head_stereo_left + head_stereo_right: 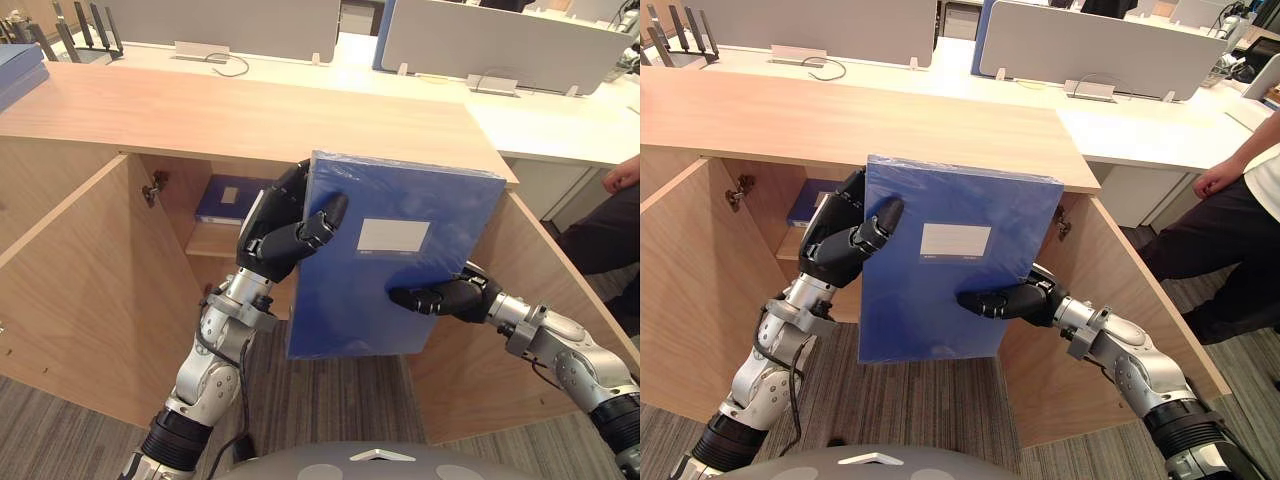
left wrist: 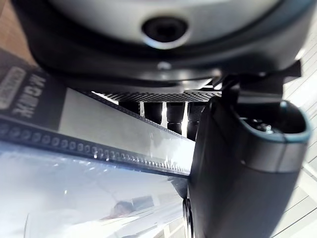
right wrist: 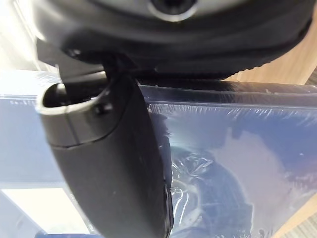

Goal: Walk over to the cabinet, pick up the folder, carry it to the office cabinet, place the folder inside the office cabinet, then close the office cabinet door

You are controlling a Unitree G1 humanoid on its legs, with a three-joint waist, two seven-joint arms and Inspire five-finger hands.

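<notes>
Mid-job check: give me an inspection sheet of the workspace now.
Surface: wooden cabinet top; both doors below open.
Job's things: blue folder held up before the open cabinet, not yet inside.
Clutter: second folder lying on the inner shelf; blue stack at the top's left end.
Hands: left hand shut on the folder's left edge; right hand pinching its right side.
Cables: two cables on the white desk behind.
Surroundings: person at right; carpet floor.

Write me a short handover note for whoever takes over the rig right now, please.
Left hand and right hand both grip the blue folder by its side edges, thumbs on its front, held before the office cabinet.
Both doors stand open; another blue folder lies on the shelf inside.
Done: pickup and carry.
Left: place the folder inside, close the door.
</notes>
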